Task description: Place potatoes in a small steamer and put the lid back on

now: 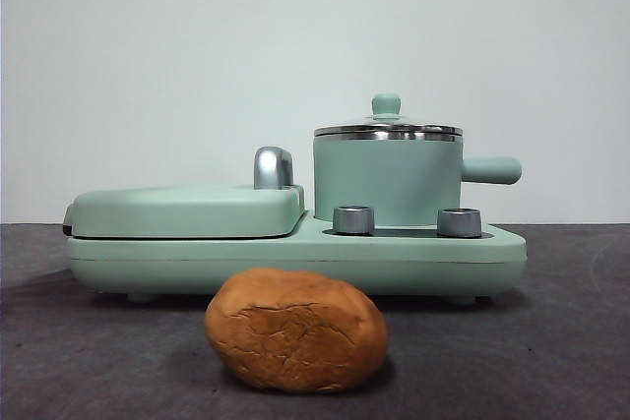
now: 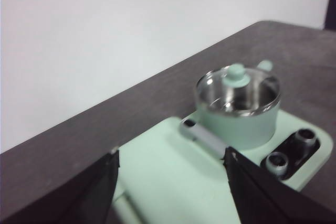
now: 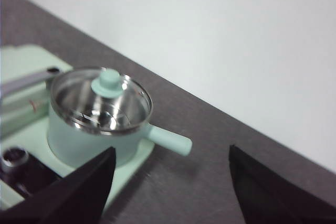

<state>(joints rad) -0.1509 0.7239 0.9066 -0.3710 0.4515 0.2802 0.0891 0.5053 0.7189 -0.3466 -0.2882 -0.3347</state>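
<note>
An orange-brown bread roll with a cracked crust lies on the dark table in front of the appliance. The small mint-green steamer pot [image 1: 387,182] stands on the right half of the base, its stubby handle [image 1: 491,170] pointing right. The clear glass lid [image 1: 387,128] with a green knob sits on the pot. The pot shows in the left wrist view [image 2: 239,121] and the right wrist view [image 3: 84,140], with the lid [image 2: 237,90] [image 3: 100,100] on. My left gripper [image 2: 170,179] is open above the griddle. My right gripper [image 3: 170,174] is open, above the table beside the pot's handle. Neither gripper shows in the front view.
The flat mint-green griddle cover [image 1: 187,210] with a steel handle [image 1: 273,167] fills the left half of the base [image 1: 295,258]. Two steel control knobs [image 1: 353,219] [image 1: 459,222] sit at the base's front. A white wall stands behind the table.
</note>
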